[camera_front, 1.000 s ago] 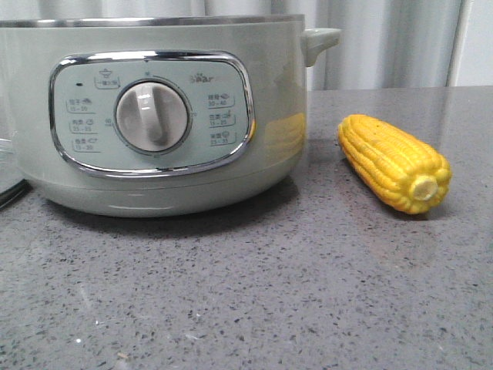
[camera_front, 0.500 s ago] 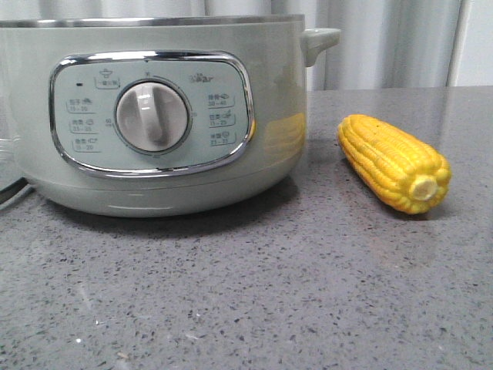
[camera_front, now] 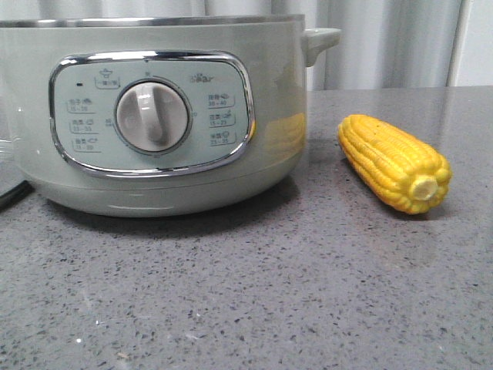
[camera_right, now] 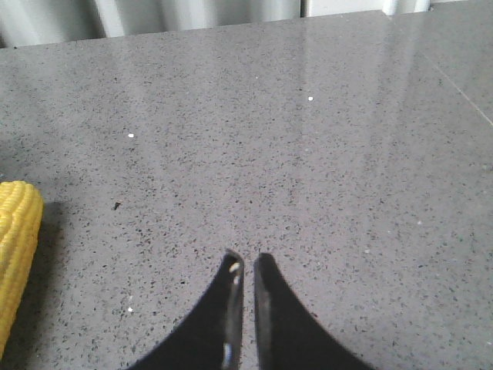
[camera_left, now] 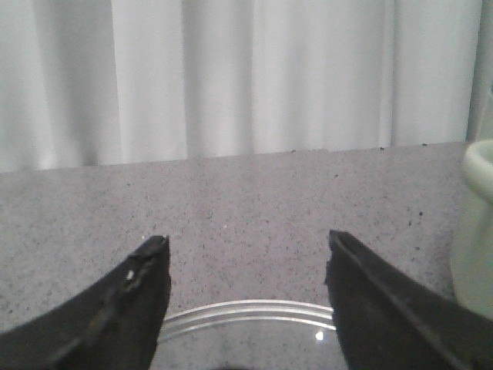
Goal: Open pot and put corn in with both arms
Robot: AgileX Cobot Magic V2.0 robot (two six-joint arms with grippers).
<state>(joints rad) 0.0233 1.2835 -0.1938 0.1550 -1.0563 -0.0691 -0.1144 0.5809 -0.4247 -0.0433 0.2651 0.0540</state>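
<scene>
The pale green pot (camera_front: 154, 116) fills the left of the front view, its dial facing me and its metal rim at the top. No lid shows on it. The yellow corn (camera_front: 394, 162) lies on the counter to the pot's right, stub end toward me. My left gripper (camera_left: 246, 243) is open wide over a clear glass lid with a metal rim (camera_left: 246, 310) that lies low on the counter, and the pot's side (camera_left: 476, 231) is beside it. My right gripper (camera_right: 245, 258) is shut and empty above bare counter, with the corn (camera_right: 15, 254) off to one side.
The grey speckled counter (camera_front: 269, 293) runs to a pale curtain (camera_front: 385, 38) at the back. A faint clear edge of the lid (camera_front: 6, 173) and a dark cord (camera_front: 11, 196) show at the front view's far left. Neither gripper shows in the front view.
The clear lid edge at the front view's far left is about where it was and shows about as much. The pot and the corn have not moved.
</scene>
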